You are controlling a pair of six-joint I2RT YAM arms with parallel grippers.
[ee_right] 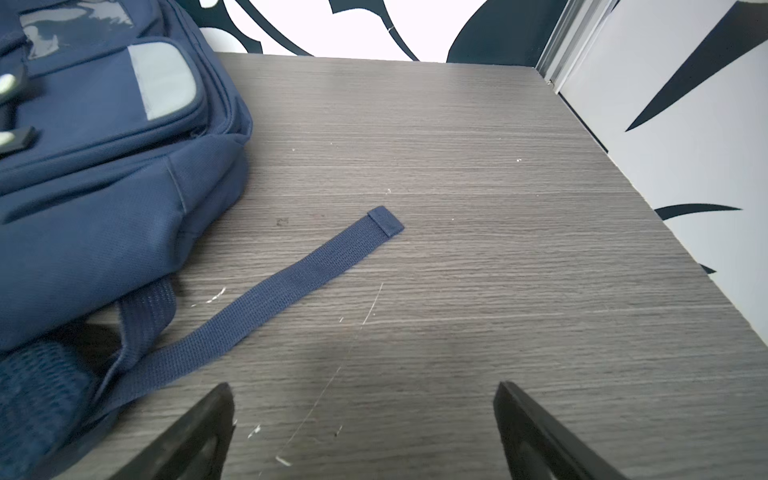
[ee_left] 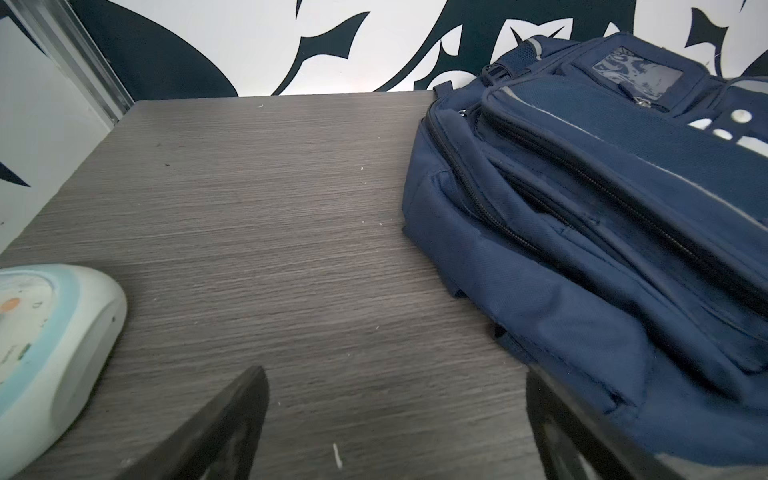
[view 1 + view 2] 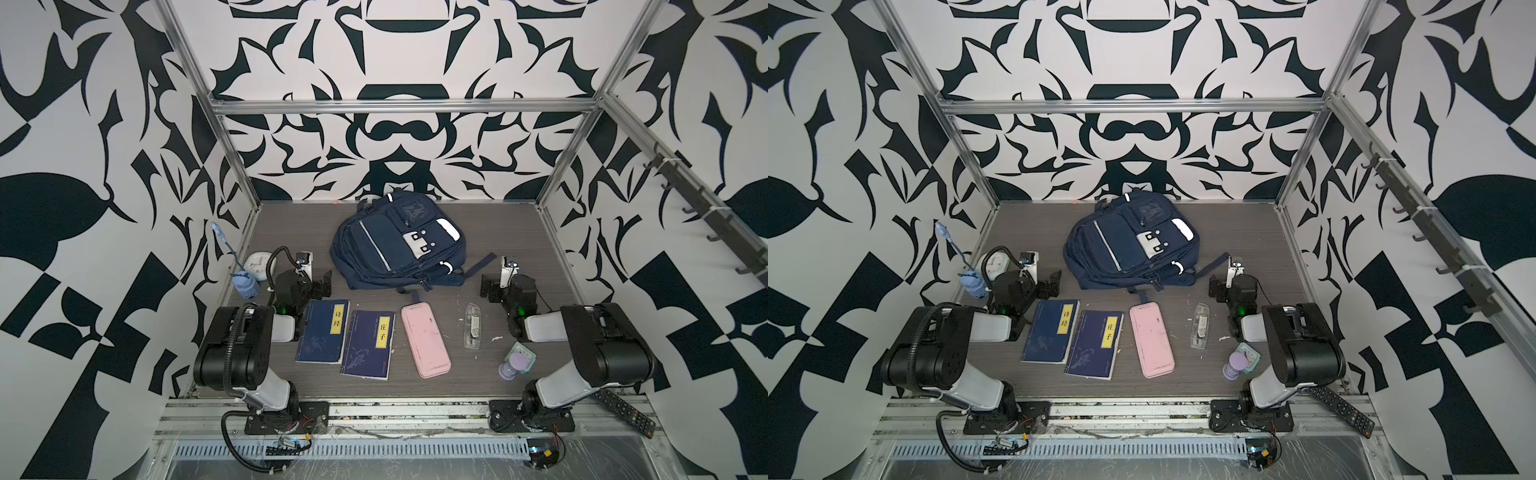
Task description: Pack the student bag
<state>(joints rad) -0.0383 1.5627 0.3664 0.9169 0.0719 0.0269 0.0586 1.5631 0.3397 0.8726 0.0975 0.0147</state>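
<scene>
The student bag (image 3: 395, 245) (image 3: 1129, 245) is a navy backpack lying flat at the back middle of the wooden table, zips shut, in both top views. My left gripper (image 3: 321, 286) (image 3: 1051, 283) hovers open above the table just left of the bag's near corner. In the left wrist view its gripper (image 2: 395, 374) holds nothing, and the bag (image 2: 602, 249) lies beside one finger. My right gripper (image 3: 488, 287) (image 3: 1217, 289) stands open to the right of the bag. In the right wrist view it (image 1: 363, 386) is empty, behind a loose bag strap (image 1: 291, 278).
In front of the bag lie two navy books (image 3: 322, 332) (image 3: 368, 345), a pink pencil case (image 3: 426, 340) and a clear case (image 3: 473, 328). A purple bottle (image 3: 512, 368) stands near the right arm. A white clock (image 3: 257, 266) and blue toy (image 3: 246, 284) sit at the left wall.
</scene>
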